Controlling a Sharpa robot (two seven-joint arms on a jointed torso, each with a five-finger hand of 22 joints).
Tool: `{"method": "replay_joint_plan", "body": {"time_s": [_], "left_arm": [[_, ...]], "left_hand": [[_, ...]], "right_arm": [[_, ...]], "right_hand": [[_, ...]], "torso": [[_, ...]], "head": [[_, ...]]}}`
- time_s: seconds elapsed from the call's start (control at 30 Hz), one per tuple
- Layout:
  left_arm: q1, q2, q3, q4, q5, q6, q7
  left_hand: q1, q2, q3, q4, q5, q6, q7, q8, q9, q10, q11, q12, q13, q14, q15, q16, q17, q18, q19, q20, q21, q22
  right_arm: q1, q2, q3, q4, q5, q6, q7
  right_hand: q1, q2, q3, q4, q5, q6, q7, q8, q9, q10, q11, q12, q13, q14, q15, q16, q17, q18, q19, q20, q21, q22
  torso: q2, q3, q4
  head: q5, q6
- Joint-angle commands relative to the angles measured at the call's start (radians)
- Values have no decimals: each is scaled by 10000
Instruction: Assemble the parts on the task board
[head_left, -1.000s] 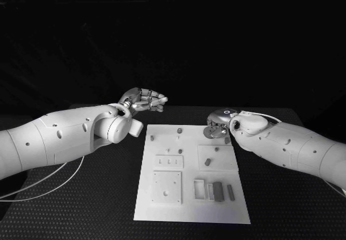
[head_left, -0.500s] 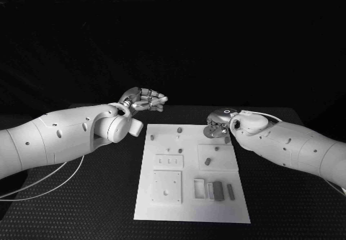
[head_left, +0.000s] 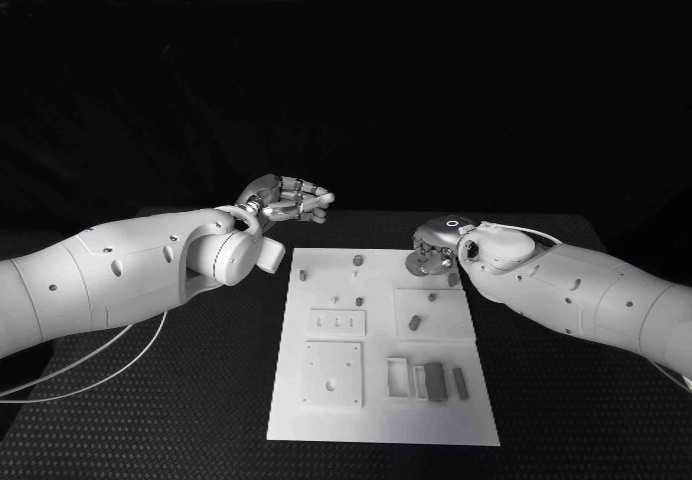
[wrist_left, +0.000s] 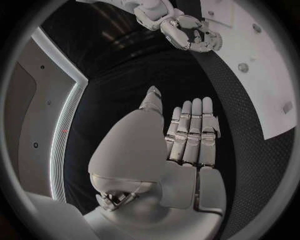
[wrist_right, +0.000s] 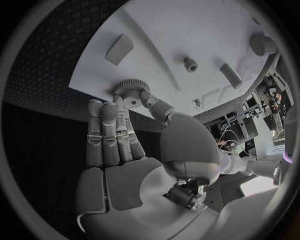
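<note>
The task board (head_left: 384, 345) lies flat in the middle of the black table (head_left: 173, 400), its long side running away from the robot; small grey parts sit on it, among them a peg (head_left: 356, 262) standing near the far edge, an oval piece (head_left: 415, 323) on a raised square panel right of centre, and a row of upright blocks (head_left: 436, 382) toward the near right corner; a square plate with a hole (head_left: 333, 374) occupies the near left area.

The right hand (head_left: 433, 252) hangs over the board's far right corner, fingers pointing down; from its wrist camera the thumb and a fingertip pinch a small toothed gear (wrist_right: 130, 93) between them, the other fingers (wrist_right: 103, 135) lying straight and close together beside it; the gear sits just above the edge of the white board, and I cannot tell whether it touches the surface.

The left hand (head_left: 289, 202) is raised off the far left corner of the board, well clear of it, over the dark table; its fingers (wrist_left: 194, 131) lie side by side, fairly straight, the thumb apart from them, and nothing rests in the palm or between the fingertips; in the head view the fingers look loosely curved.
</note>
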Motion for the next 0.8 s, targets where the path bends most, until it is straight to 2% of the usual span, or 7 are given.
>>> {"method": "replay_joint_plan", "body": {"time_s": [0.03, 0.23, 0.37, 0.43, 0.53, 0.7, 0.8], "left_arm": [[15, 2, 10, 31, 41, 51, 72], [15, -29, 10, 53, 41, 18, 84], [16, -40, 10, 61, 41, 6, 87], [16, -34, 10, 53, 41, -5, 92], [15, -18, 10, 30, 41, -12, 96], [14, 16, 9, -18, 41, -27, 107], [14, 15, 8, -19, 41, -36, 107]], "left_hand": [[-87, -20, 6, -2, -29, 8, 49, -61, -17, -82, 29, -65, -18, 23, 16, 35, -11, 177, 56, -26, -40, 11], [-82, -24, 11, -3, -29, 8, 49, -64, -20, -104, 37, -85, -23, 22, 16, 37, -13, 177, 56, -27, -43, 12], [-81, -27, 14, -3, -29, 3, 49, -69, -23, -119, 41, -97, -27, 21, 16, 37, -15, 177, 56, -26, -45, 13], [-81, -29, 15, -3, -29, -5, 49, -75, -26, -126, 45, -104, -29, 21, 17, 37, -16, 176, 56, -26, -46, 14], [-78, -30, 18, -4, -29, -12, 49, -80, -29, -132, 47, -112, -31, 20, 17, 38, -17, 176, 57, -26, -48, 15], [-77, -31, 21, -4, -29, -25, 48, -90, -35, -146, 53, -126, -34, 19, 17, 38, -19, 176, 57, -26, -51, 16], [-77, -30, 23, -3, -29, -31, 46, -94, -37, -152, 56, -131, -36, 19, 17, 39, -20, 175, 57, -26, -52, 17]], "right_arm": [[-346, -52, -203, 80, -755, 364, -648], [-146, -202, -180, 572, -1205, -313, -1108], [14, -320, -134, 1052, -1400, -427, -1337], [75, -392, -91, 1362, -1527, -463, -1466], [145, -444, -50, 1795, -1659, -466, -1636], [163, -465, -44, 2535, -1929, -517, -1956], [162, -402, -45, 2815, -2010, -563, -2088]], "right_hand": [[417, 513, 1, -72, 37, 727, -480, 362, 332, 100, -21, 58, -98, 141, -65, 51, -4, 298, 94, -20, 62, 207], [444, 469, 10, -80, 36, 843, -527, 393, 386, 241, -77, 58, -84, 277, -122, 119, -10, 298, 224, -108, 149, 206], [455, 430, 15, -80, 37, 892, -546, 403, 409, 304, -101, 58, -77, 331, -147, 143, -14, 298, 277, -142, 184, 205], [457, 418, 16, -80, 37, 903, -550, 404, 415, 318, -107, 57, -76, 344, -152, 149, -15, 298, 290, -149, 192, 204], [460, 405, 18, -80, 37, 919, -556, 407, 422, 336, -114, 54, -75, 360, -159, 156, -17, 298, 306, -160, 203, 203], [462, 389, 21, -79, 37, 937, -562, 409, 430, 357, -121, 51, -74, 378, -168, 163, -19, 298, 324, -171, 214, 203], [463, 385, 22, -80, 37, 942, -564, 409, 432, 364, -124, 50, -73, 384, -171, 166, -19, 298, 330, -175, 218, 202]], "torso": [[-5, -3, 7], [-9, -22, 2], [-28, -39, -12], [-30, -35, -10], [-57, -55, -30], [-90, -79, -31], [-88, -84, -24]], "head": [[-13, 18], [-19, 85], [-10, 120], [1, 151], [35, 165], [75, 190], [115, 199]]}}
